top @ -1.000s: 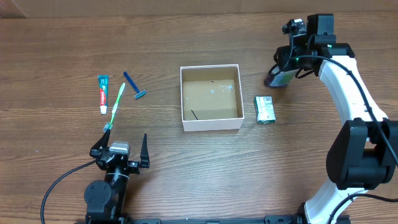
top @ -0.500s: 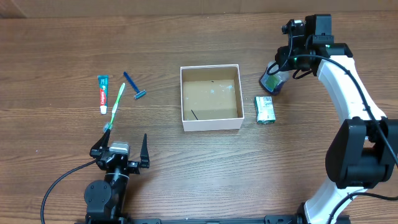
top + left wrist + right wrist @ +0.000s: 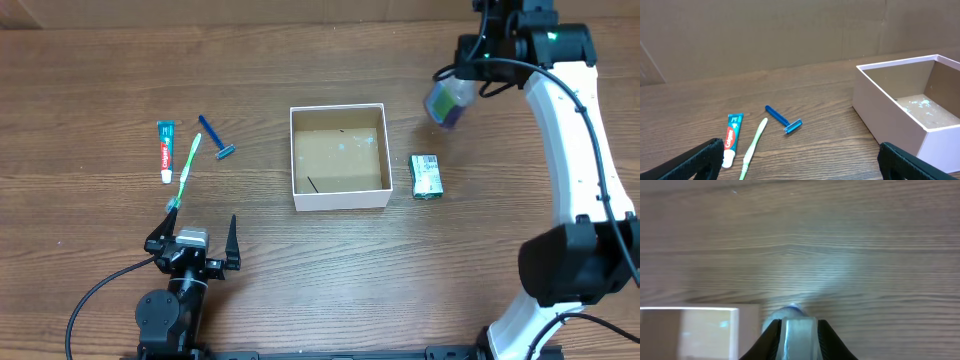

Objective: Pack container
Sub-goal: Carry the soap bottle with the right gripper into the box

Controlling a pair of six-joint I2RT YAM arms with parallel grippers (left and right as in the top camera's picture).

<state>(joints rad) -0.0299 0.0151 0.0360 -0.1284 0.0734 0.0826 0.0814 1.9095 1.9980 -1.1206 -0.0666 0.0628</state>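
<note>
— Where does the container [image 3: 340, 198] sit?
— Mid-desk [image 3: 300, 290], halfway between the left and right edges, open and empty.
— How will it handle?
— Probably light cardboard: stiff enough, but a nudge could slide it. If it needs steadying, pinch one white wall at the rim.
— And the arms?
— The right gripper [image 3: 798, 339] is clamped on a small bottle [image 3: 442, 107], lifted near the far right corner. The left gripper [image 3: 195, 240] rests by the near edge, fingers apart, with the toothbrush [image 3: 186, 172], toothpaste tube [image 3: 165, 150] and razor [image 3: 217, 138] just beyond it.
</note>
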